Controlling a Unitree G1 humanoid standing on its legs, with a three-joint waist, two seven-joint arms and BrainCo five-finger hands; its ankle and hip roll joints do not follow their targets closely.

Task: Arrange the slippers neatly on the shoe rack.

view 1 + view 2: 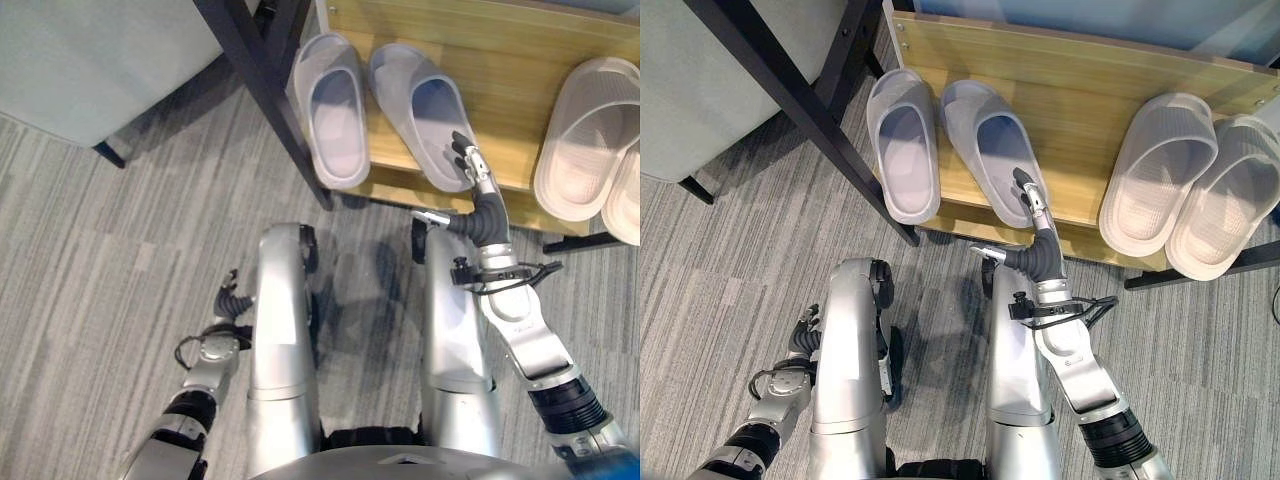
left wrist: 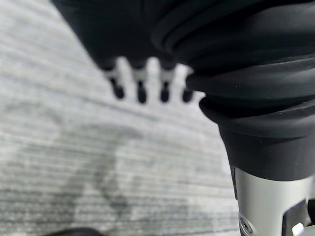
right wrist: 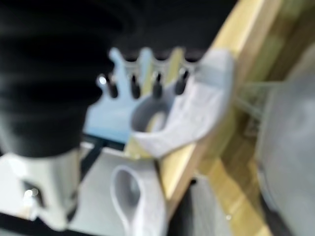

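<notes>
Two grey slippers sit side by side on the wooden shoe rack [image 1: 1090,75], toes pointing away from the robot. Left grey slipper [image 1: 902,145] is roughly straight, heel hanging a bit over the rack's front edge, next to a black table leg [image 1: 810,110]. Right grey slipper [image 1: 995,150] is angled, toe leaning toward its mate, heel at the front edge. Both are plain moulded slides with a wide strap. Further right on the same shelf, a pair of cream slippers [image 1: 1160,170], touching each other, heels overhanging the edge.

Right hand [image 1: 1032,200] is stretched forward over the heel of the right grey slipper, fingers straight and extended, not curled round anything; fingertips [image 3: 133,88] sit at or just above the insole, contact unclear. Wrist bent up from the forearm.

Left hand [image 1: 228,298] hangs low by the robot's side over grey carpet [image 1: 100,280], fingers relaxed, holding nothing.
</notes>
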